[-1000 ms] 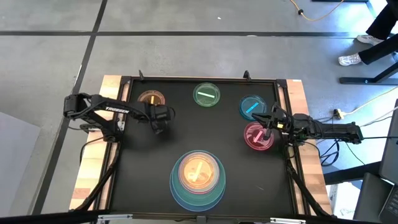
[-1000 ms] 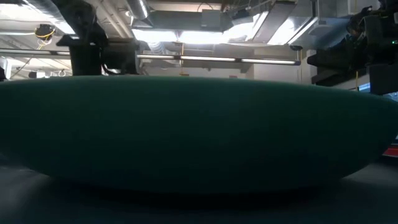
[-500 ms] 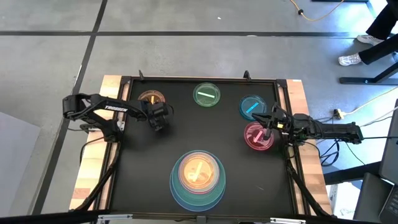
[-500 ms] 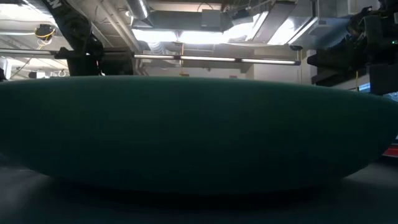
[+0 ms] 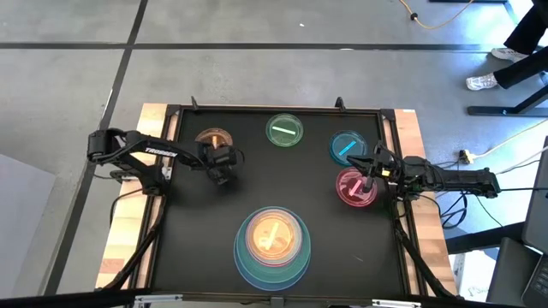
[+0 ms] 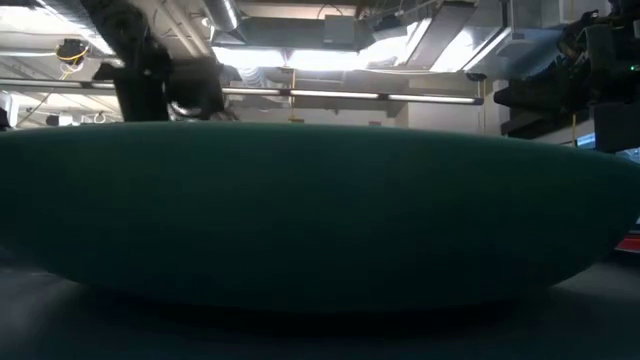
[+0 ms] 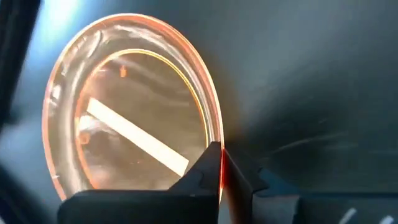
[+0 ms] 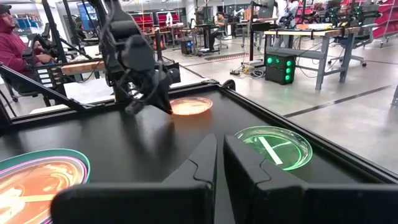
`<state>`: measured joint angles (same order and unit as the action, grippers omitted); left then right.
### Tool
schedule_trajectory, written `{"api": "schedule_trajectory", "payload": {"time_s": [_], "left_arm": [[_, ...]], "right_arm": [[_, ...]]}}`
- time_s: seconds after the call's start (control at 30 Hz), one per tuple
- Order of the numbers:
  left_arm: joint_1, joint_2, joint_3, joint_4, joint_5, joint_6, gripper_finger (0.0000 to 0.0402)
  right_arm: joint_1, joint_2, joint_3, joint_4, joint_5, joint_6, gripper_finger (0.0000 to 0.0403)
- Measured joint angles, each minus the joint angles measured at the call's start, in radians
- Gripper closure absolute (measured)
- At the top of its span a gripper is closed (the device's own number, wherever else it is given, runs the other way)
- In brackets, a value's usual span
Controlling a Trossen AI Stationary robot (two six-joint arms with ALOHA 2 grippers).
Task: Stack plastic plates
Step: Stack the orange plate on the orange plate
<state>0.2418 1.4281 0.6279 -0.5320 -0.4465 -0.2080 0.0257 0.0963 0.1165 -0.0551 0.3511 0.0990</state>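
Orange plate (image 7: 130,112) rim seemingly pinched, left pincer (image 7: 219,169), contact obscured

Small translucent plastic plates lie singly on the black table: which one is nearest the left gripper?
The small translucent orange plate at the table's far left. The left gripper is beside it, while the green, blue and pink ones lie farther right.

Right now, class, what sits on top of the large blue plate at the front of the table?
On the large blue plate a stack rests, topped by a small orange plate, with a pink rim just outside it. The lower plates are mostly covered, so their count cannot be seen.
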Motion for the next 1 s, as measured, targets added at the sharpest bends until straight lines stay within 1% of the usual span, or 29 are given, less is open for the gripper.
{"api": "schedule_trajectory", "payload": {"time_s": [0.13, 0.3, 0.4, 0.5, 0.57, 0.67, 0.8, 0.9, 1.0], "left_arm": [[-0.103, 0.0, 0.097, -0.046, 0.005, -0.023, 0.0398], [-0.234, -0.001, 0.245, -0.046, 0.056, -0.025, 0.0396], [-0.31, -0.002, 0.325, -0.024, 0.076, -0.032, 0.0396], [-0.383, -0.002, 0.397, -0.007, 0.083, -0.076, 0.0396], [-0.431, -0.002, 0.431, 0.03, 0.118, -0.078, 0.0396], [-0.5, -0.002, 0.455, 0.124, 0.168, -0.071, 0.0396], [-0.569, -0.002, 0.456, 0.251, 0.26, -0.076, 0.0396], [-0.621, 0.011, 0.456, 0.327, 0.276, -0.077, 0.0395], [-0.668, 0.039, 0.456, 0.369, 0.278, -0.075, 0.0395]], "right_arm": [[0.0, 0.0, 0.0, 0.0, 0.0, 0.0, 0.0378], [0.0, 0.0, 0.0, 0.0, 0.0, 0.0, 0.0378], [0.0, 0.0, 0.0, 0.0, -0.003, 0.0, 0.0378], [0.0, 0.0, 0.0, -0.001, -0.003, 0.0, 0.0378], [0.0, 0.0, 0.0, -0.001, -0.003, 0.0, 0.0378], [0.0, 0.0, 0.0, -0.001, -0.003, -0.003, 0.0378], [0.0, 0.0, 0.0, -0.001, -0.003, -0.023, 0.0378], [0.0, 0.0, 0.0, -0.001, -0.003, -0.024, 0.0378], [0.0, 0.0, 0.0, -0.001, -0.003, -0.024, 0.0378]]}}
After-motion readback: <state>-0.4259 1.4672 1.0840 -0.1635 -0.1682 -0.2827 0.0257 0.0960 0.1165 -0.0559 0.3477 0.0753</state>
